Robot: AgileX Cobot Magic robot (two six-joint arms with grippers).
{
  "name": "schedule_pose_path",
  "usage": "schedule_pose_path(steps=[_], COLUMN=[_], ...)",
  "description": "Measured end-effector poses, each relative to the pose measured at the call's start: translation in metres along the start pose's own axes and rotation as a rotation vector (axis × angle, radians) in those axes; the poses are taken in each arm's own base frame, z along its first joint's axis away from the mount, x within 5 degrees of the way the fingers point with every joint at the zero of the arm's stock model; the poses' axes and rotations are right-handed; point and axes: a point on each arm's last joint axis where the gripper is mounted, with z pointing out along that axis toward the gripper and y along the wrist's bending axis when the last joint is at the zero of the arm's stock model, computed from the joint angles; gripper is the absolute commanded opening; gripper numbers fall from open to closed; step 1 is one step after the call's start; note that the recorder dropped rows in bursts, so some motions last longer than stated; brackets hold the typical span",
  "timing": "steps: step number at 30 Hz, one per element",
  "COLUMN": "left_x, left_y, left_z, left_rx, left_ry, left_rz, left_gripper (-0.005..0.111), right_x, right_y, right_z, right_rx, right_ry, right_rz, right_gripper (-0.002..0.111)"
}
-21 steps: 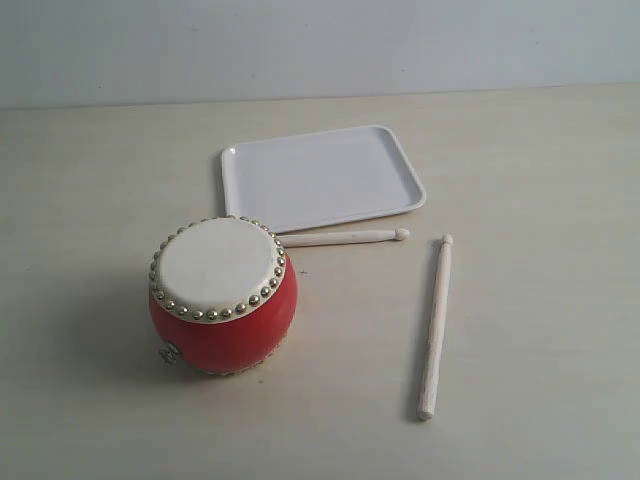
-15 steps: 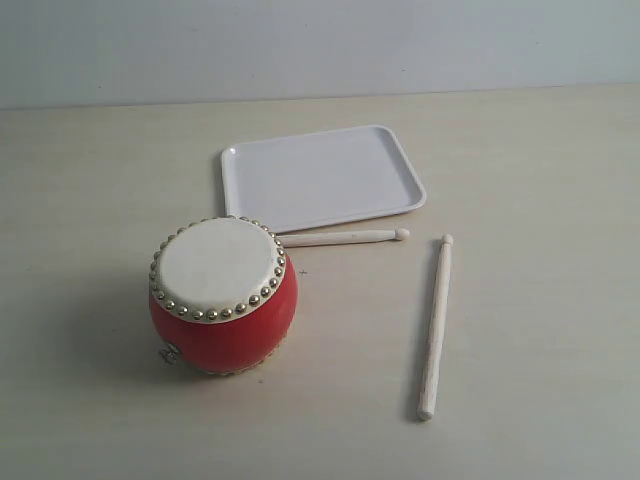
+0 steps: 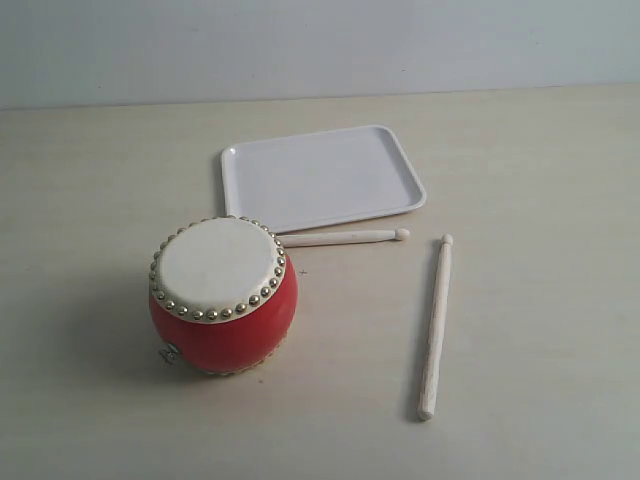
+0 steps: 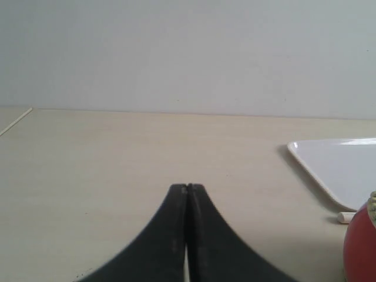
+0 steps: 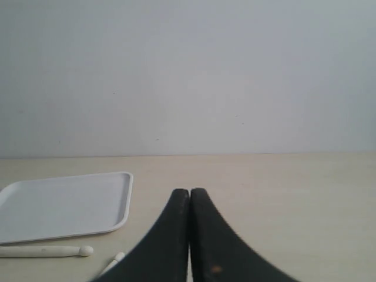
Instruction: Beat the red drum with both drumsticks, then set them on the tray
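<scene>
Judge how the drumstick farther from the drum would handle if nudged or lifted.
The drumstick looks like rigid wood, so it probably won't flex. Round and slim, it would likely roll sideways on the smooth table if nudged. Gripped near one end, it may tilt.

The left pincer [image 4: 187,189] and right pincer [image 5: 189,192] are matt black, each a smooth pair flaring from thin rounded tips to broad bases. The right bears a small orange fleck.

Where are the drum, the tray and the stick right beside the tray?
drum [image 3: 215,262], exterior view, middle of its cream skin
tray [image 3: 320,180], exterior view, bare white floor
stick beside the tray [image 3: 340,238], exterior view, mid-shaft
</scene>
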Motion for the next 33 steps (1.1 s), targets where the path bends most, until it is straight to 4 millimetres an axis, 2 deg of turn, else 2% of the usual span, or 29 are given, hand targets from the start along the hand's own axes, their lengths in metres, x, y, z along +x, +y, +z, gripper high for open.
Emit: schedule_pose_path(steps=[5, 18, 26, 29, 32, 33], left_x=[0.0, 0.0, -0.001, -0.005, -0.008, -0.014], left_y=[0.0, 0.001, 0.001, -0.001, -0.002, -0.002], left_z=[0.0, 0.0, 0.0, 0.0, 0.0, -0.001], left_rx=[0.0, -0.009, -0.008, 0.008, 0.037, 0.062], left_ry=[0.0, -0.002, -0.014, -0.055, -0.089, -0.142], left_rz=[0.0, 0.184, 0.192, 0.001, -0.329, -0.527], left_gripper=[0.0, 0.0, 0.0, 0.0, 0.0, 0.0], right_x=[0.0, 0.0, 0.0, 0.0, 0.0, 0.0], right_y=[0.0, 0.0, 0.0, 0.0, 0.0, 0.0], right_z=[0.0, 0.0, 0.0, 0.0, 0.0, 0.0], right_rx=[0.0, 0.0, 0.0, 0.0, 0.0, 0.0], right_ry=[0.0, 0.0, 0.0, 0.0, 0.0, 0.0], right_rz=[0.0, 0.0, 0.0, 0.0, 0.0, 0.0], right_gripper=[0.0, 0.0, 0.0, 0.0, 0.0, 0.0])
